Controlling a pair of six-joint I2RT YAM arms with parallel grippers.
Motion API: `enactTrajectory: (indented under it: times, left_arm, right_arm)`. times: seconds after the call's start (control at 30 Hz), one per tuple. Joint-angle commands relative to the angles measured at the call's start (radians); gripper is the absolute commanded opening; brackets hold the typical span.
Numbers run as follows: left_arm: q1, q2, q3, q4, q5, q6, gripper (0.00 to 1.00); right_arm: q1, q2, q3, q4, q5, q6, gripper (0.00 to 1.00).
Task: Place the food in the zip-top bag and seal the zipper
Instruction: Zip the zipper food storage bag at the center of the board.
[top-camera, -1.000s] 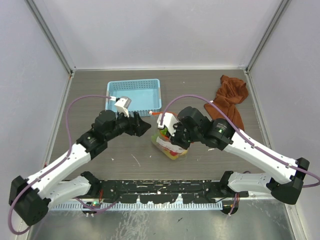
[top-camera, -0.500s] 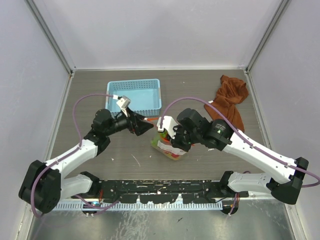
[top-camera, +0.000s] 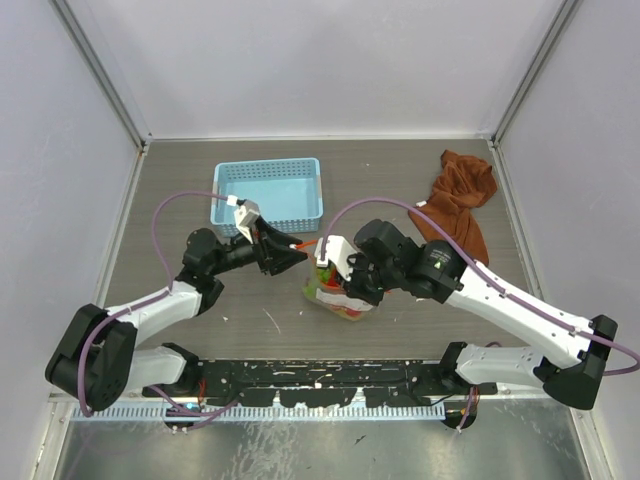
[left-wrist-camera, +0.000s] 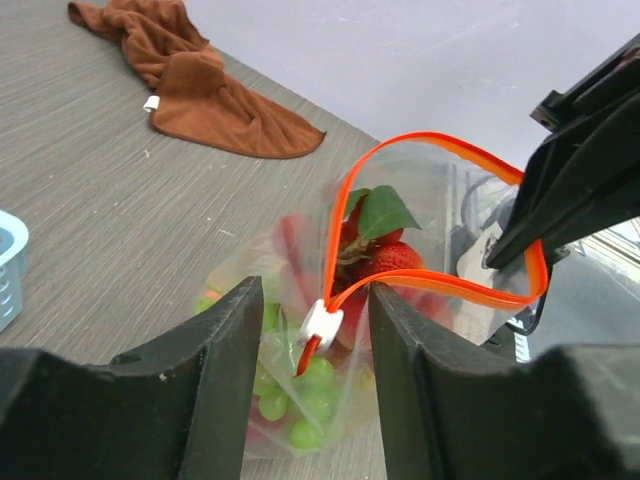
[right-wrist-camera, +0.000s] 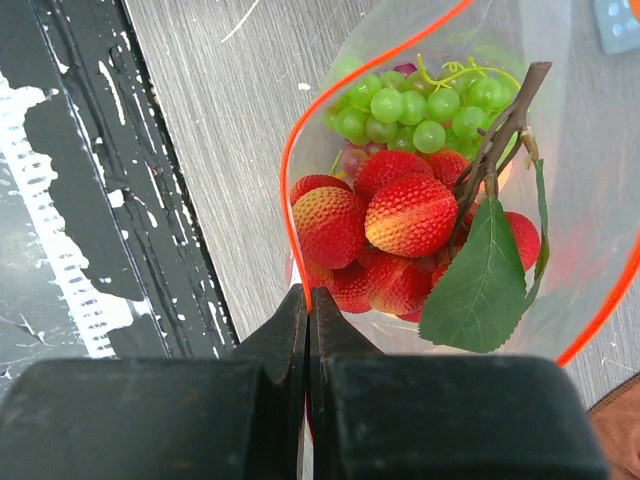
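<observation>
Now that our left gripper (left-wrist-camera: 315, 295) has reached the zip-top bag (left-wrist-camera: 262, 262), jaws apart astride its white slider (left-wrist-camera: 321, 322), sealing can start while our right gripper (right-wrist-camera: 306, 300) pinches the zipper (right-wrist-camera: 286, 190).

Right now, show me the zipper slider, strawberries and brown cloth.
zipper slider (left-wrist-camera: 322, 321), left wrist view, white clip's middle.
strawberries (right-wrist-camera: 410, 215), right wrist view, biggest berry's face.
brown cloth (left-wrist-camera: 197, 88), left wrist view, folded middle.

Left tool (left-wrist-camera: 315, 300) jaws apart, right tool (right-wrist-camera: 307, 298) pinched closed, both arms reaching inward
</observation>
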Motion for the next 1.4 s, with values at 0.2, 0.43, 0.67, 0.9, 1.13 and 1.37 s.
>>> enactTrajectory:
  times: [0.2, 0.43, 0.67, 0.9, 1.13, 1.37]
  left_arm:
    - [0.004, -0.063, -0.016, 0.022, 0.068, 0.014, 0.47]
    - [0.003, -0.053, -0.023, 0.023, 0.077, 0.006, 0.45]
    - [0.003, -0.054, -0.051, 0.023, 0.071, -0.006, 0.57]
    - [0.004, -0.075, -0.082, 0.024, 0.022, 0.019, 0.70]
    - [0.003, -0.039, -0.092, 0.035, 0.012, 0.017, 0.67]
    - [0.002, -0.004, -0.080, 0.103, 0.044, -0.025, 0.40]
  right_arm:
    - [0.001, -0.059, 0.003, 0.040, 0.055, -0.027, 0.01]
    - [0.001, -0.064, -0.001, 0.044, 0.066, -0.033, 0.01]
    - [-0.001, -0.067, -0.009, 0.054, 0.079, -0.033, 0.01]
    - [-0.001, -0.065, -0.009, 0.060, 0.079, -0.040, 0.01]
    - [-0.002, -0.068, -0.015, 0.070, 0.081, -0.042, 0.01]
    - [-0.004, -0.070, -0.024, 0.074, 0.087, -0.044, 0.01]
